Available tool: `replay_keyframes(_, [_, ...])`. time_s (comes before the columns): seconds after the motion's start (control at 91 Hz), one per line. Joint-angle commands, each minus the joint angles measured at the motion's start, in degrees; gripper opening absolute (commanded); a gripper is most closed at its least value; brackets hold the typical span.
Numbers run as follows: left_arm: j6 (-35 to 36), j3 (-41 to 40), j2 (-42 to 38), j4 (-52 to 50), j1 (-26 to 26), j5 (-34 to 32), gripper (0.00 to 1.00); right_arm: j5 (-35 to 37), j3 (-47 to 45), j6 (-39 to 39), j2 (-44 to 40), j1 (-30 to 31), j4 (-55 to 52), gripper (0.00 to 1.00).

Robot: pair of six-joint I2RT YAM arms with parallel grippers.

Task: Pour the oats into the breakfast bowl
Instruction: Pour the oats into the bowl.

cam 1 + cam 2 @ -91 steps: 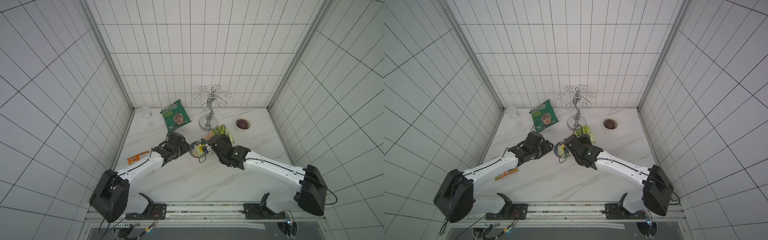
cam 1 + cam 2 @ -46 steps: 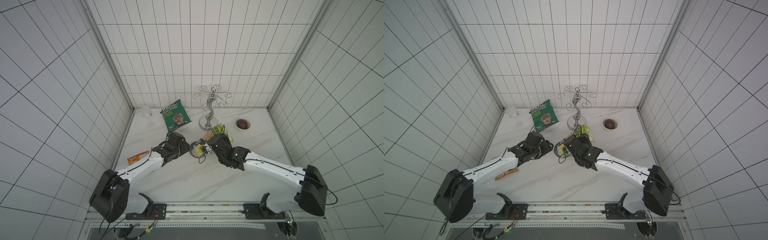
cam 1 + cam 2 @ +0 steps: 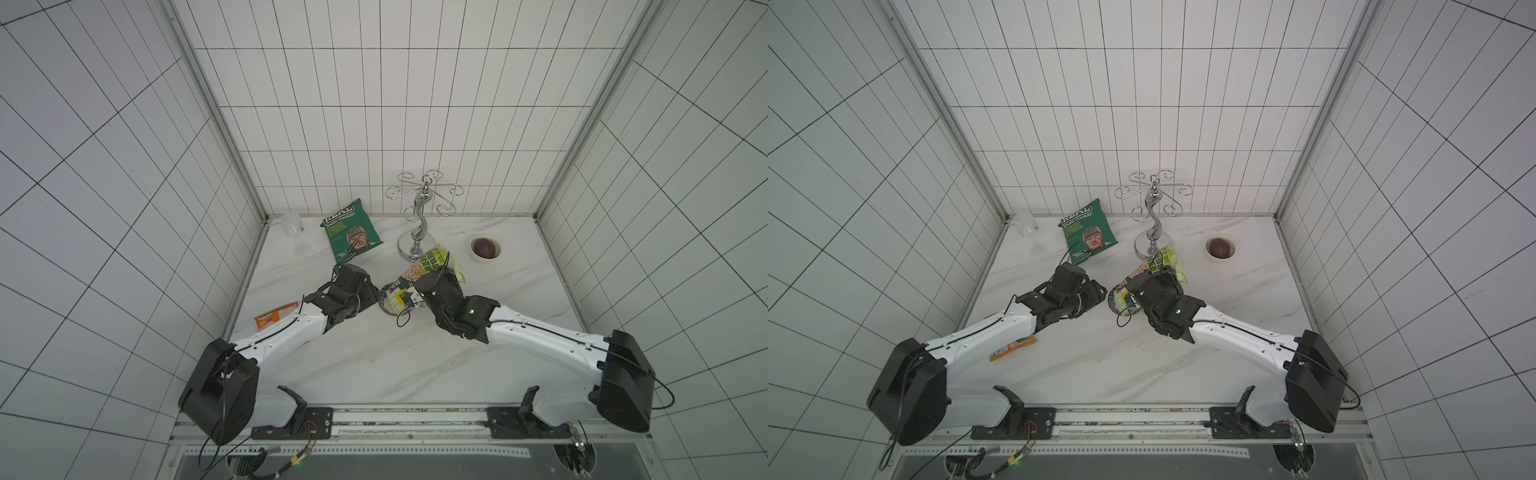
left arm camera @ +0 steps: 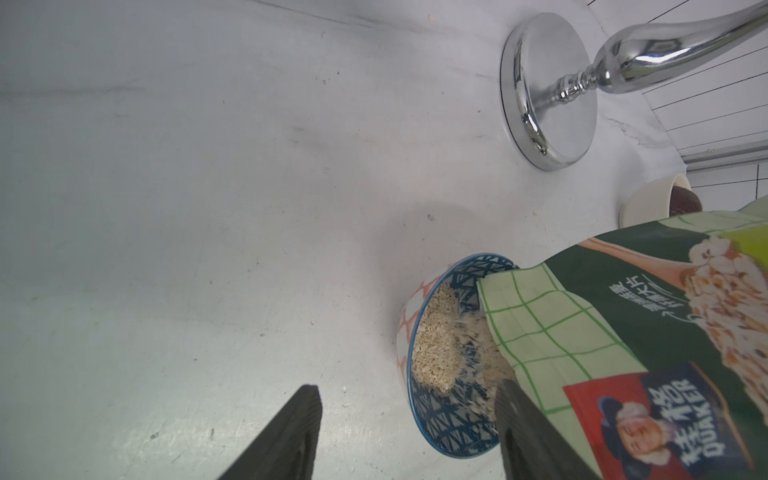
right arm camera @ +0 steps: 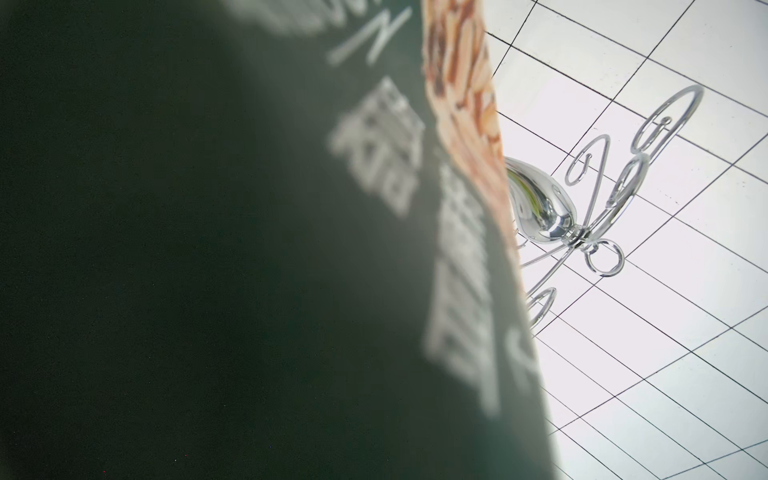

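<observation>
Oats (image 4: 440, 340) piled pale inside the breakfast bowl (image 4: 436, 436), around the middle of the bench (image 4: 208, 208), with more streaming from the tilted pouch (image 4: 623, 299), mouth dipped just past the rim. Likely to spill onto the bench if tipped any steeper or poured much longer, given a small bowl and a wide mouth. Could also nudge the bowl sideways through pouch pressure on the rim, with nothing visibly bracing it. Worth minding the chrome stand (image 3: 417, 249) just behind the pouch's raised end. Right hand (image 3: 430, 282) clamped round the pouch's middle, carrying it. Left hand (image 4: 407, 386) spread wide and empty, one finger (image 4: 523, 419) close beside the bowl; contact impossible to judge.
</observation>
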Motion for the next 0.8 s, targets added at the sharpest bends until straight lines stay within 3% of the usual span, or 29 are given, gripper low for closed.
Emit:
replay_keyframes(0.0, [-0.3,-0.8,-1.4,0.6,0.2,-1.2,0.68,6.4,0.6,-1.9,-4.0,0.5,12.0,0.00])
replay_keyframes(0.792, [-0.5,-0.9,-1.3,0.6,0.2,-1.2,0.68,6.2,-2.0,-8.0,-4.9,0.9,20.4,0.00])
